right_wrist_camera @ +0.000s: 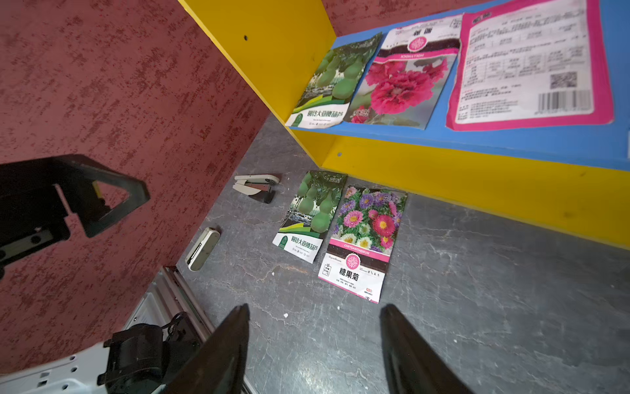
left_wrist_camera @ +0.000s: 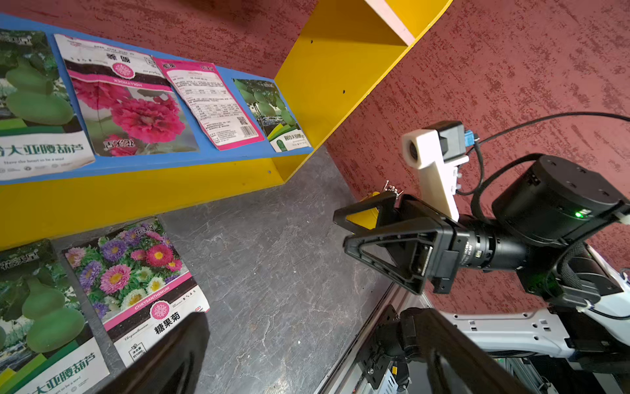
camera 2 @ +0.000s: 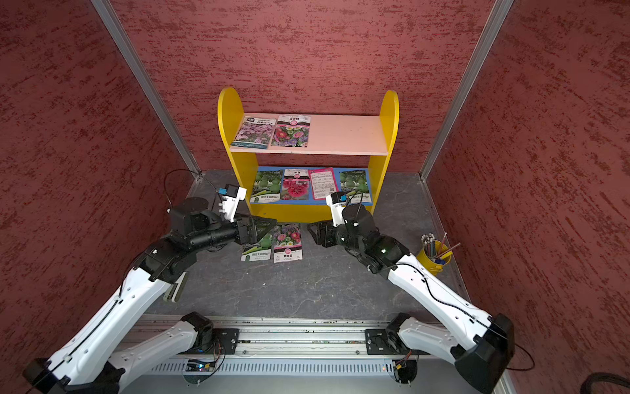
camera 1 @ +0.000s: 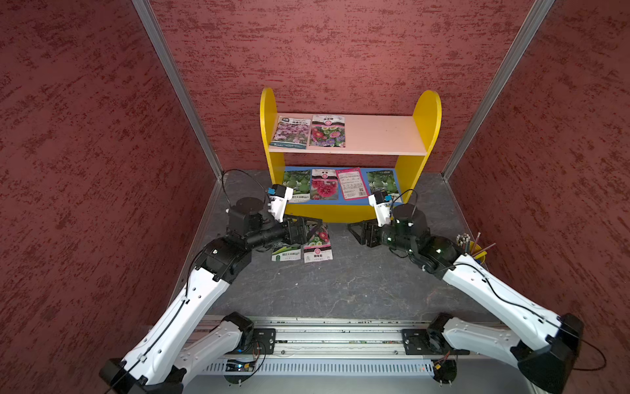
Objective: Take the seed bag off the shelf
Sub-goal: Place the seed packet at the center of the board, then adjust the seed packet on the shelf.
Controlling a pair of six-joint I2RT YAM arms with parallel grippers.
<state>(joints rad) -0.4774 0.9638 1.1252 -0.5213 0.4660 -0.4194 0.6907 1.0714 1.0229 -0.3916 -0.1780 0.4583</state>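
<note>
The flower-printed chrysanthemum seed bag [camera 1: 317, 247] lies flat on the dark grey desk [camera 1: 341, 290] before the yellow two-tier wooden shelf [camera 1: 428, 112], seemingly delivered, so the right hand [right_wrist_camera: 315, 308] hangs released and empty near it, the left hand [camera 1: 313, 231] spread wide.

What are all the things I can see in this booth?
shelf: one, yellow sides, pink upper board, blue lower board, at the back of the table
upper bags: two, flower prints, left end of the pink board
lower bags: four, two green gourd, one red flower, one pink, in a row on the blue board
table bags: two, gourd and mixed flowers, in front of the shelf
pencil cup: one, yellow, table's right edge
staplers: two, off-white, near the left wall
left gripper: black, open, by the table bags
right gripper: black, open, empty
</note>
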